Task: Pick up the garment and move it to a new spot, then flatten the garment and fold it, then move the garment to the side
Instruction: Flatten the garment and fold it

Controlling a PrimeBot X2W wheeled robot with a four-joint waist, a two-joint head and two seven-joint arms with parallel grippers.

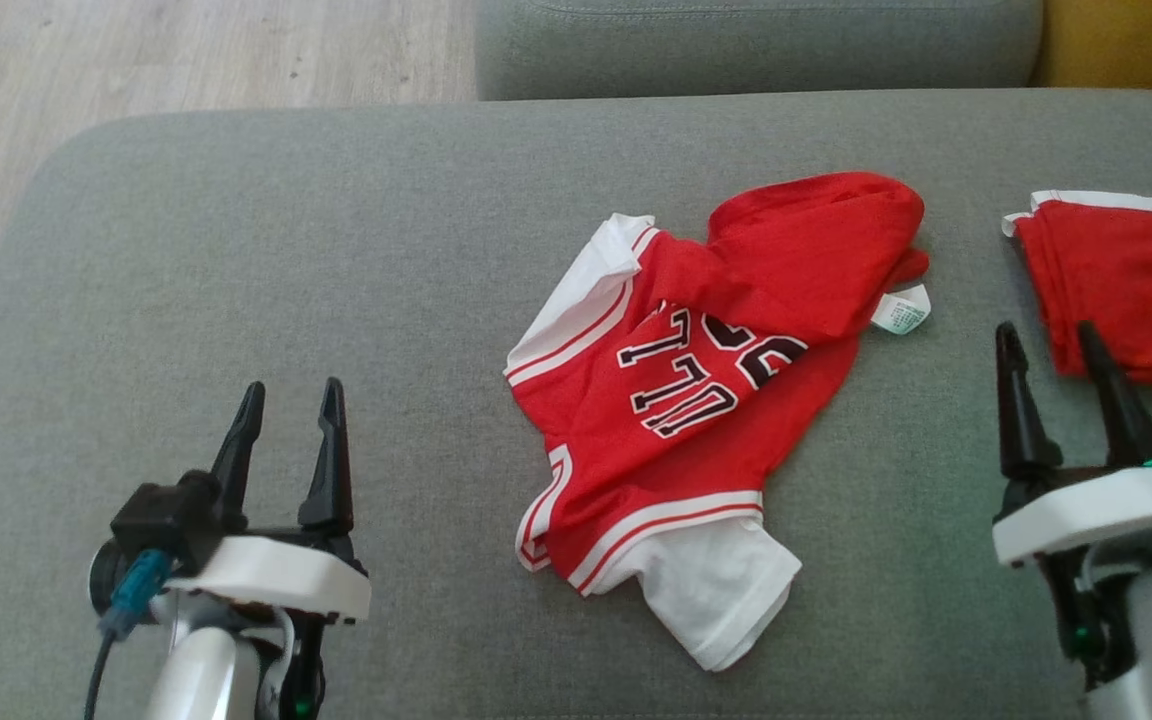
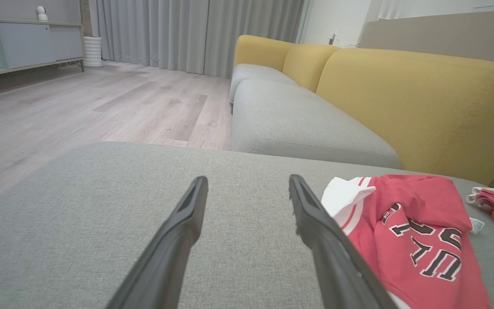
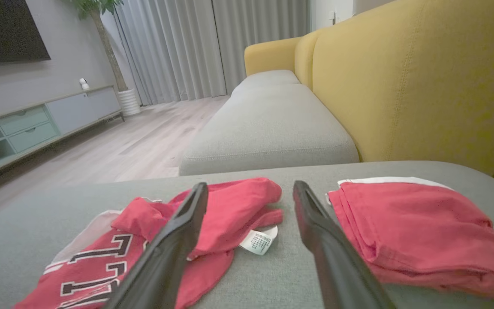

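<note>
Pincers on both my arms are standing released and gripping nothing: my left pincer (image 1: 293,386) is hovering over bare fabric at the near left, and my right pincer (image 1: 1046,330) is hovering at the near right, its fingers spread with only upholstery between them. Everything is resting on a wide grey cushion (image 1: 236,220). The red jersey (image 1: 696,400) is lying crumpled at about its middle, between my two pincers and touching neither. Its long axis is running on a slant, from the white sleeve (image 1: 726,590) nearest me up and away to my right, where a bunched red end is humping up and a small white label (image 1: 901,312) is poking out onto the cushion. The dark lettering (image 1: 696,375) is tilting along that same slant, partly buried under a fold. On my left the room is opening out: a broad stretch of bare cushion is lying between my left pincer and the jersey, running to a rounded corner, with wooden floor (image 1: 136,60) showing beyond that edge. On my right the room is tightening: a folded red pile (image 1: 1126,290) with white trim is sitting just beside my right pincer, and a narrow strip of cushion is separating it from the jersey. Along the far edge a second grey cushion (image 1: 756,45) is butting up, and a yellow backrest (image 2: 401,103) is rising behind on the right.
</note>
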